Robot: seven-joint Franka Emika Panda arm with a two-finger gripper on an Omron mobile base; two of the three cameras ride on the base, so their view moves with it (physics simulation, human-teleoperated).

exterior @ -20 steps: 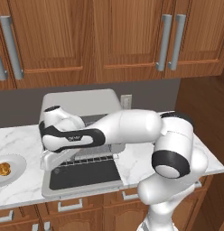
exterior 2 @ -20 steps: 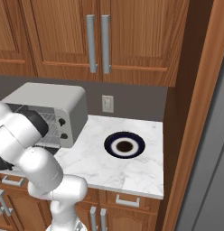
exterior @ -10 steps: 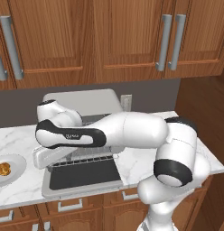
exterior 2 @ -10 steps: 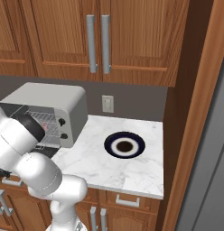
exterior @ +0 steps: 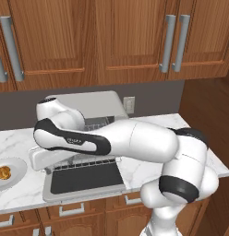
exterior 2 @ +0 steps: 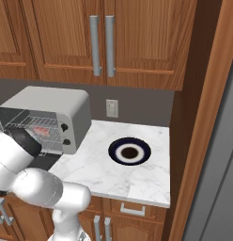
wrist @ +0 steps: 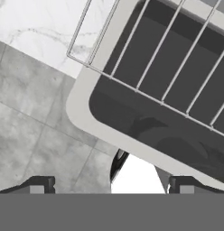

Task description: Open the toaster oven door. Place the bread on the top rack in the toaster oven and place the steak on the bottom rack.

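The light-grey toaster oven [exterior 2: 52, 106] stands on the counter with its door [exterior: 84, 179] folded down flat, dark glass facing up. A wire rack [wrist: 145, 58] juts out over the door [wrist: 132, 122]. The pinkish-red steak [exterior 2: 41, 131] lies on a wire shelf inside the oven; which shelf I cannot tell. The golden-brown bread [exterior: 3, 173] sits on a pale plate [exterior: 17, 166] at the far left. My gripper [wrist: 111, 186] hangs open above the door's left front corner, with nothing between its fingertips [wrist: 41, 185]. My white hand [exterior: 41, 158] is at the door's left end.
A dark blue plate [exterior 2: 129, 151] rests on the marble counter [exterior 2: 151, 174] to the oven's right. Wooden cabinets hang above, and a tall wooden panel closes the counter's right end. Grey floor tiles [wrist: 37, 135] show past the counter edge.
My arm has swung down and to the left, carrying the hand from in front of the oven's mouth to the door's left front corner. The jaws stay open.
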